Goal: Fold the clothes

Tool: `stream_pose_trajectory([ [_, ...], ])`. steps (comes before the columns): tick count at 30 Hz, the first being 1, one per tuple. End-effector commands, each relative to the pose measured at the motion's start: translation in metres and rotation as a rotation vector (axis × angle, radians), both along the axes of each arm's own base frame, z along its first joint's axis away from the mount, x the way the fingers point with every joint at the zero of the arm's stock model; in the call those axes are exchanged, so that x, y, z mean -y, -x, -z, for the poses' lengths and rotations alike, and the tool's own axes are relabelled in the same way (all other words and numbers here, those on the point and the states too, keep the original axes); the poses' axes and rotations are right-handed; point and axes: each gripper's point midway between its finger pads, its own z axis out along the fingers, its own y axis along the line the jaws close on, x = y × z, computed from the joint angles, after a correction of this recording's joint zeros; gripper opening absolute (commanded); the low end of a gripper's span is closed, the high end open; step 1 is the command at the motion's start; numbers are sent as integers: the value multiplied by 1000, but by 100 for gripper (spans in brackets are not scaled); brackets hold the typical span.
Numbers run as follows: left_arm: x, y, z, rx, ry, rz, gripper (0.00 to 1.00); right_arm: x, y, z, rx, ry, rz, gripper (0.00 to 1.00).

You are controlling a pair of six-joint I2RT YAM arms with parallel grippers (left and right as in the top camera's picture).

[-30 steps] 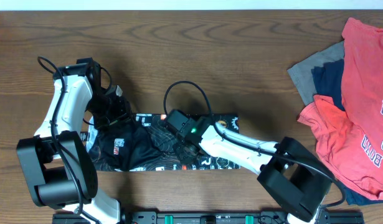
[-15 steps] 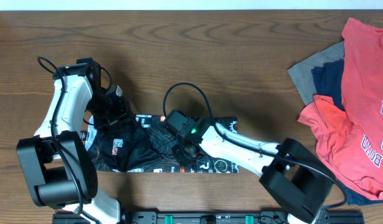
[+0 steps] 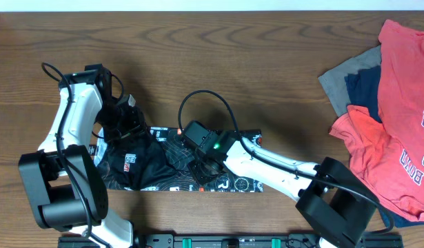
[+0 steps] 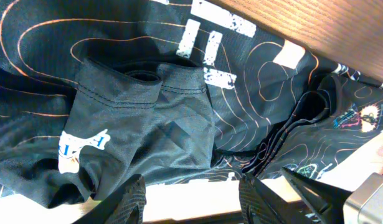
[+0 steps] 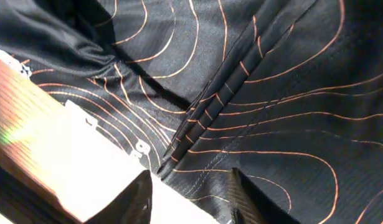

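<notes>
1. Lies bunched in a long band near the front edge of the brown wooden table (image 3: 267,62): black short-sleeved sports jersey (image 3: 163,162) with thin orange contour lines and white lettering.
2. Hovers over its pleated middle seam, fingers parted, gripping nothing: right hand (image 5: 188,183), likely placed to set the next fold.
3. Also open and empty, at the rumpled left end: left hand (image 4: 191,190), hovering idle.
4. Heaped well apart at the table's right: red, grey and navy garments (image 3: 391,103).

jersey (image 3: 163,162) on table (image 3: 267,62) near front edge, garment pile (image 3: 398,103) well apart at right
</notes>
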Motion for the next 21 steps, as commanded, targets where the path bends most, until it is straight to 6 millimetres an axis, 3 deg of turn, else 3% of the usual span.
stream_pose_trajectory([
  [1, -2, 1, -3, 17, -5, 17, 57, 2, -6, -12, 31, -5, 3, 42],
  [11, -60, 7, 7, -42, -310, -56, 67, 92, -65, -57, 144, 122, 246, 56],
  [12, -66, 7, 8, -40, -340, -63, 71, 102, -68, -60, 138, 128, 275, 57],
  [14, -77, 6, 8, -37, -386, -72, 80, 121, -73, -63, 119, 148, 329, 61],
  [21, -99, 5, 10, -29, -498, -30, 88, 180, -78, -59, 47, 271, 463, 65],
])
